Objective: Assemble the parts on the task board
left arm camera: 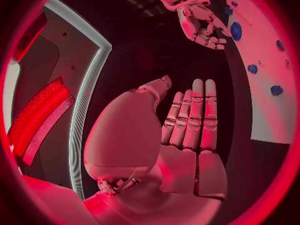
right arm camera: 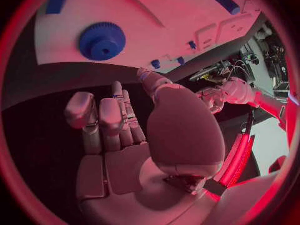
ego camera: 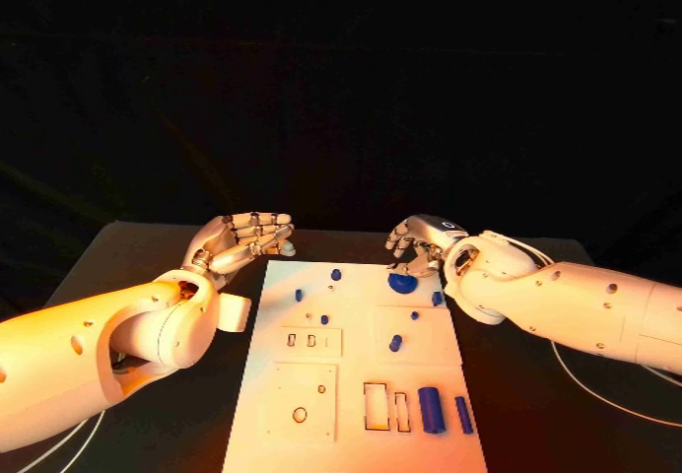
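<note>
The white task board (ego camera: 356, 394) lies lengthwise in the middle of the black table. A blue gear (ego camera: 402, 283) sits near its far end with small blue pegs (ego camera: 324, 318) scattered around it. Two blue cylinders (ego camera: 431, 410) lie by the rectangular slots at the near right. My left hand (ego camera: 244, 239) hovers off the board's far left corner, fingers straight and side by side, holding nothing (left arm camera: 187, 130). My right hand (ego camera: 422, 241) hangs just beyond the gear with loosely bent fingers and an empty palm (right arm camera: 125, 130). The gear (right arm camera: 102, 41) lies ahead of its fingertips.
Bare black table (ego camera: 142, 256) lies on both sides of the board. A thin cable (ego camera: 569, 379) runs under my right forearm at the table's right. Square recessed plates (ego camera: 306, 399) take up the board's near left.
</note>
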Tool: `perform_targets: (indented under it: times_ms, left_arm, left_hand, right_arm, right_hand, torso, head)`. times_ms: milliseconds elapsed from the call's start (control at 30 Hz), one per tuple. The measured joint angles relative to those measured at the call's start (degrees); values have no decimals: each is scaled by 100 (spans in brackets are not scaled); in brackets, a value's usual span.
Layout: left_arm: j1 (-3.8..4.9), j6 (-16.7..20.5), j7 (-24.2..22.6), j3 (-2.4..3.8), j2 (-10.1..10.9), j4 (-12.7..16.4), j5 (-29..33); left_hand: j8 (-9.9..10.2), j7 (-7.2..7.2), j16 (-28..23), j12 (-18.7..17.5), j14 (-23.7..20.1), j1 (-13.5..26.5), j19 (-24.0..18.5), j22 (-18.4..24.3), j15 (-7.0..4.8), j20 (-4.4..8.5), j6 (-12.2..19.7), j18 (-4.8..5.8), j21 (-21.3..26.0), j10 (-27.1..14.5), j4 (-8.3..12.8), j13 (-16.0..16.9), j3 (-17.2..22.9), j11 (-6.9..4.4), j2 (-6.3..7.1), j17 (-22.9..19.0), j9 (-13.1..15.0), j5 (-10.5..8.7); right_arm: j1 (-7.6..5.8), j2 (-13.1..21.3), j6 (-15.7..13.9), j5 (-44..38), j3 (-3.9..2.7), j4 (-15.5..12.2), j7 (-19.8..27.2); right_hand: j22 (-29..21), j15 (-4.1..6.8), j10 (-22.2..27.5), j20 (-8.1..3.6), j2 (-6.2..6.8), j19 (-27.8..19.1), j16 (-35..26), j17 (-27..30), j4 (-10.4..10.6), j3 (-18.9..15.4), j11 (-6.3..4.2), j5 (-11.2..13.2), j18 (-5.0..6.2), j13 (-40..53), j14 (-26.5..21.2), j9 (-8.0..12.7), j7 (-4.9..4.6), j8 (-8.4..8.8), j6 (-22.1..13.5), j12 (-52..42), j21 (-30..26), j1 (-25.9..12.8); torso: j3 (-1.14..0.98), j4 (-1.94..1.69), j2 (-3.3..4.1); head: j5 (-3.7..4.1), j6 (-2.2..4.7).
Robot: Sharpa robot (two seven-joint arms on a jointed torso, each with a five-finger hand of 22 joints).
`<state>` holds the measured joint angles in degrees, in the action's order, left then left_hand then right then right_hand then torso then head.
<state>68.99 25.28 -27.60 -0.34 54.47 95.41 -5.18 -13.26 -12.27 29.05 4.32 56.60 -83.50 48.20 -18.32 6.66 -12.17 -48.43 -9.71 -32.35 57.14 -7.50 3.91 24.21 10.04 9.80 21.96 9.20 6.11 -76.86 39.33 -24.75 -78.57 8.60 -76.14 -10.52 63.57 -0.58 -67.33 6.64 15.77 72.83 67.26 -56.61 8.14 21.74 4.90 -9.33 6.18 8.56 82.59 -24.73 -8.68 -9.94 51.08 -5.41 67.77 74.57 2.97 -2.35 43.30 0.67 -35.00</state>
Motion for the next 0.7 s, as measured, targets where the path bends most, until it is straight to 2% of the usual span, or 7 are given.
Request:
perform_targets:
  times_ms: [233,267,333,467,567,633,700]
  left_arm:
    - [0,-21,14,0,-4,-22,19]
    - [0,-25,17,0,-6,-25,22]
    - [0,-29,20,0,-9,-28,26]
    - [0,-43,26,0,-21,-40,32]
    - [0,-52,31,0,-26,-44,37]
    - [0,-57,33,0,-30,-46,39]
    - [0,-62,36,-1,-33,-49,41]
  left_hand:
    - [0,0,0,0,0,0,0,-6,0,0,0,0,0,-21,0,0,0,21,0,0,0,0]
    - [0,0,0,0,0,0,0,-6,0,0,0,0,0,-21,0,0,0,21,0,0,0,0]
    - [0,0,0,0,0,0,0,-6,0,0,0,0,0,-21,0,0,0,21,0,-1,0,0]
    - [0,0,0,0,0,0,0,-6,0,0,0,0,0,-21,0,0,0,21,0,-1,0,0]
    - [0,0,0,0,0,0,0,-6,0,0,0,0,0,-21,0,0,0,21,0,-1,0,0]
    - [0,0,0,0,0,0,0,-6,0,0,0,0,0,-21,0,0,0,21,0,-1,0,0]
    - [0,0,0,0,0,0,0,-6,0,0,0,-1,0,-21,0,0,0,21,0,-1,0,0]
  right_arm:
    - [-69,262,282,389,-8,20,-49]
    - [-71,263,357,426,-8,46,-57]
    - [-72,260,454,465,-8,82,-68]
    - [-71,209,691,531,-5,193,-99]
    - [-59,137,826,547,-2,274,-112]
    - [-38,80,905,551,3,330,-117]
    - [-17,39,967,552,7,367,-119]
  right_hand:
    - [456,154,-909,-126,-15,269,432,-516,133,-419,-176,-220,-5,487,114,-41,91,25,92,-616,329,232]
    - [598,173,-935,-144,-34,358,602,-725,169,-566,-197,-220,-68,776,134,-48,91,51,92,-908,444,319]
    - [912,184,-432,-148,-187,492,988,-1205,432,-1007,-205,-234,-92,2122,144,-96,103,77,61,-2166,668,572]
    - [1126,181,-248,-120,-231,618,1448,-1775,776,-1352,-181,-234,-182,4215,142,-143,107,100,47,-4327,853,804]
    - [1138,159,-724,-99,-253,721,1774,-1833,836,-1482,-152,-234,-181,5791,143,-172,93,100,56,-6023,985,820]
    - [1138,159,-1031,-90,-283,813,1953,-1835,834,-1529,-146,-234,-181,6431,143,-176,99,100,63,-6709,1091,790]
    - [1138,132,-1167,-80,-320,866,2066,-1835,838,-1557,-140,-234,-270,6603,130,-184,82,99,45,-6997,1168,753]
  torso:
    - [-13,16,-19]
    - [-13,16,-18]
    - [-13,13,-19]
    - [-12,10,-18]
    - [-9,5,-16]
    - [-5,4,-15]
    - [-5,2,-13]
  head:
    - [9,3]
    - [11,3]
    - [22,4]
    - [30,4]
    - [35,2]
    - [38,-3]
    - [38,-6]
